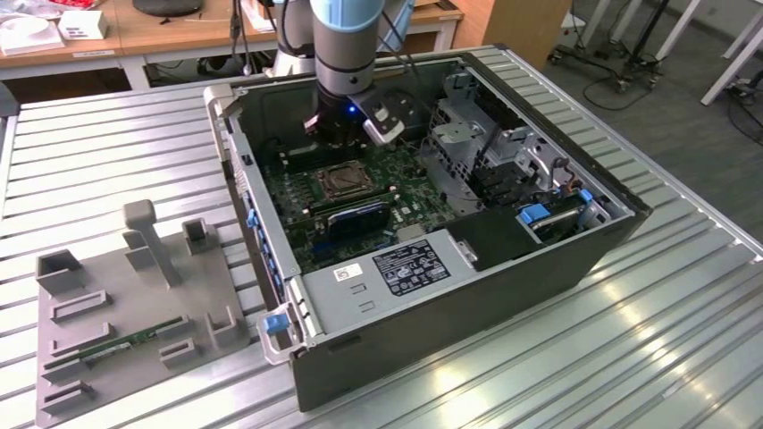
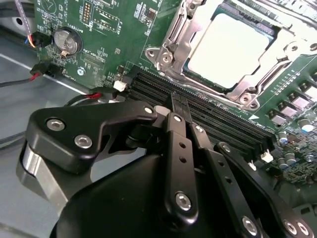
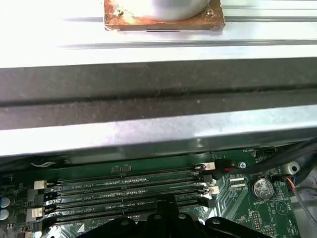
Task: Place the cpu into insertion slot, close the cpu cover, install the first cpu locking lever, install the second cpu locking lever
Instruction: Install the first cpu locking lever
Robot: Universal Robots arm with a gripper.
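Note:
The cpu [image 2: 233, 44] lies flat in the insertion slot [image 1: 343, 181], its pale face up. Over its edges sits the cpu cover [image 2: 174, 42], a silvery frame lying down flat around the chip. In the second wrist view my gripper [image 2: 177, 105] is shut with nothing between its fingers, its tips over the long black memory slots [image 2: 213, 119] beside the socket. The exterior view has the gripper [image 1: 343, 136] low inside the open computer case, just behind the socket. Its black fingers [image 3: 163, 213] also show above the memory slots [image 3: 129, 191] in the first wrist view.
A grey drive cage [image 1: 465, 143] and the white-labelled power supply [image 1: 406, 266] crowd the case at the exterior view's right and front. A coin battery [image 2: 67, 41] and red-black wires [image 2: 42, 69] lie near the gripper. A grey fixture tray [image 1: 120, 313] sits at the exterior view's left.

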